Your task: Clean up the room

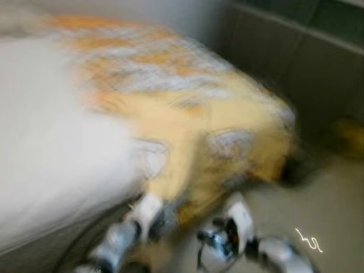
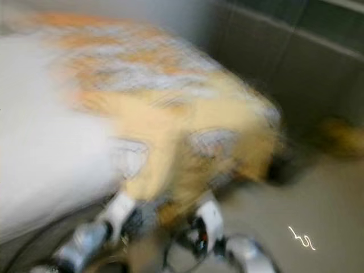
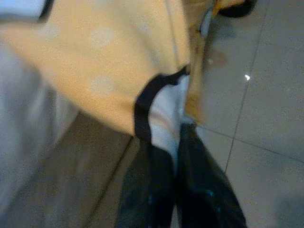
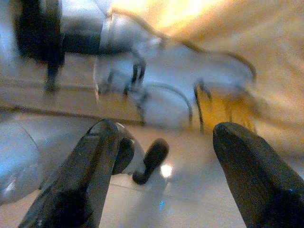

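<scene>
A yellow-orange blanket (image 1: 187, 125) with pale grey patches is seen draped over the corner of a bed (image 1: 51, 148), its edge hanging down toward the tiled floor (image 1: 318, 199). Both head views are heavily blurred. The blanket's hanging edge, printed with a dark-outlined white shape, is being gripped by the left tool (image 3: 175, 142), whose two black fingers (image 3: 147, 190) are pressed narrowly together on the fabric well above the floor, at the foot of the bed. The right tool (image 4: 166, 175) is being held wide apart, with nothing between its fingers, near the blanket's hanging patterned part and close to the left arm (image 1: 122, 236). A small yellowish object (image 1: 348, 136), too blurred to be identified, is seen lying on the floor by the dark wall (image 1: 296, 51).
</scene>
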You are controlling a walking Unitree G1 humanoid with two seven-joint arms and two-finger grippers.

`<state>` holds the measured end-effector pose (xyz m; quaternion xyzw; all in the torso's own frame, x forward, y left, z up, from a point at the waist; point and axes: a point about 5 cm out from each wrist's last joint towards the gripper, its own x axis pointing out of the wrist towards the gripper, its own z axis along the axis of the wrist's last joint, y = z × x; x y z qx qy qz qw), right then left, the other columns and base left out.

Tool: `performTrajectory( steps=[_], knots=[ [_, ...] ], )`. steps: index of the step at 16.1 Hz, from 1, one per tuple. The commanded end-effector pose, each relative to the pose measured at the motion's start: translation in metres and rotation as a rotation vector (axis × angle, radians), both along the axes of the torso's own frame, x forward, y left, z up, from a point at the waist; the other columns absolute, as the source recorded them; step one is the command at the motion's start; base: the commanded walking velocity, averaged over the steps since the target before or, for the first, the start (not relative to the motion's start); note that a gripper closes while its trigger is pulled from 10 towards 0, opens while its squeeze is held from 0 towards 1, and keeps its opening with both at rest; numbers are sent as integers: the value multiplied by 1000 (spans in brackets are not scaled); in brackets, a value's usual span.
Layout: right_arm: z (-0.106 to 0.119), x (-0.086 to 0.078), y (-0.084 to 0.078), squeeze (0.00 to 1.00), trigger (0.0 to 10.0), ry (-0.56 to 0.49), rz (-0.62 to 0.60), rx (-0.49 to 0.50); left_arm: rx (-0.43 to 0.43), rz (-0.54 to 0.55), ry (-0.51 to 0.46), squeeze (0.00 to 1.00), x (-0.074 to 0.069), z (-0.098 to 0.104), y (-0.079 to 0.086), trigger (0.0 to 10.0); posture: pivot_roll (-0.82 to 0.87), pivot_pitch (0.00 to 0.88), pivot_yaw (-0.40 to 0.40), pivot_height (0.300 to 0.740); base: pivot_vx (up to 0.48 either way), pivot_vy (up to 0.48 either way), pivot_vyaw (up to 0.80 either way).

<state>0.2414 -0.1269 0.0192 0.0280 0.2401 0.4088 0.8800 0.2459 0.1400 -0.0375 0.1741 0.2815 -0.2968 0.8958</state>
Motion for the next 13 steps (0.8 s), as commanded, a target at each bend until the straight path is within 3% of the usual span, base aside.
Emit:
performTrajectory(
  steps=[1, 3, 5, 8, 9, 13],
  knots=[
    [-5, -9, -1, 0, 10000, 32, 7, 11, -15, -99, 69, 0, -7, -5, -12, 10000, 96, 43, -78, 740, 0, 0, 0],
    [-5, -9, -4, 0, 10000, 42, 29, -1, -124, -276, 205, 0, -24, -11, -48, 10000, 88, 43, -81, 740, 0, 0, 0],
    [-5, -9, -7, 0, 10000, 43, 34, -8, -209, -285, 257, 0, -25, -8, -64, 10000, 83, 44, -82, 740, 0, 0, 0],
    [-5, -11, -10, 0, 10000, 53, 44, -15, -301, -356, 367, 0, -34, -9, -78, 10000, 72, 45, -87, 740, 0, 0, 0],
    [-6, -14, -10, 0, 10000, 66, 57, -16, -360, -386, 462, 0, -43, -11, -83, 10000, 70, 48, -91, 740, 0, 0, 0],
    [-6, -22, -11, 0, 10000, 83, 71, -16, -520, -398, 612, 0, -53, -8, -102, 10000, 52, 62, -100, 740, 0, 0, 0]
  ],
)
